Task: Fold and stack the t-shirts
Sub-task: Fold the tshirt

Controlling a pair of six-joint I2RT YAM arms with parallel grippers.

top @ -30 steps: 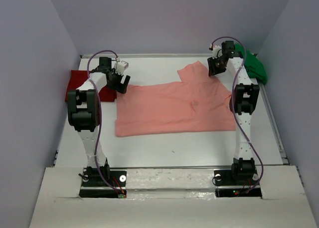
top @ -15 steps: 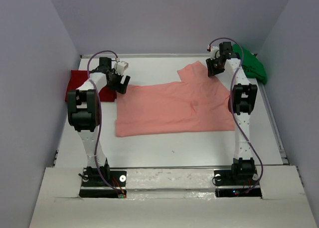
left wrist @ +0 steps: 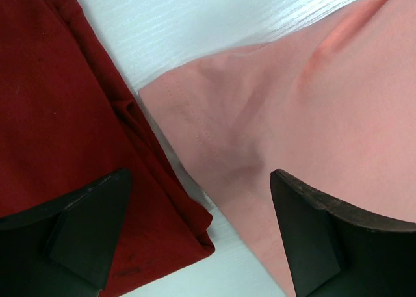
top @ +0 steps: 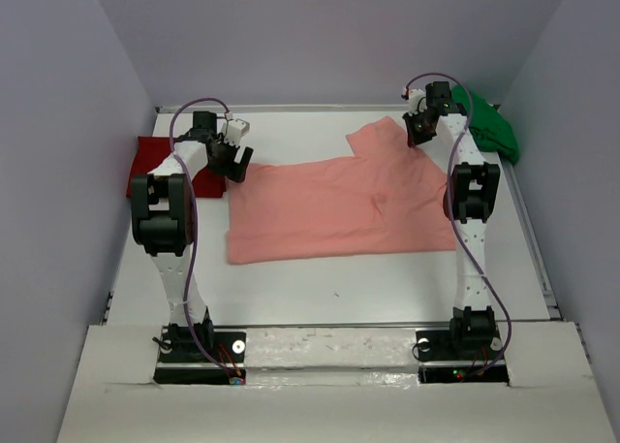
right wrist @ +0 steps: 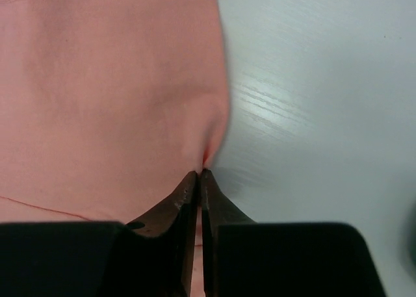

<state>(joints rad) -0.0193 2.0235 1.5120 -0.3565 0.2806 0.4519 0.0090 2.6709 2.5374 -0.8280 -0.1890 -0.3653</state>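
The salmon-pink t-shirt (top: 339, 205) lies spread flat in the middle of the table. My right gripper (top: 417, 133) is at its far right corner, and in the right wrist view it (right wrist: 200, 172) is shut on the pinched edge of the pink cloth (right wrist: 110, 82). My left gripper (top: 237, 164) hovers open over the shirt's far left corner. In the left wrist view it (left wrist: 198, 180) straddles the pink corner (left wrist: 312, 102) and the edge of the deep red t-shirt (left wrist: 52, 102). The red shirt (top: 145, 162) lies folded at the far left. The green t-shirt (top: 494, 128) is bunched at the far right.
White tabletop (top: 339, 288) lies in front of the pink shirt, with raised edges and purple walls around it. Both arm bases stand at the near edge.
My right gripper has shut on the pink shirt's edge after shifting slightly to the left. The left arm has not moved.
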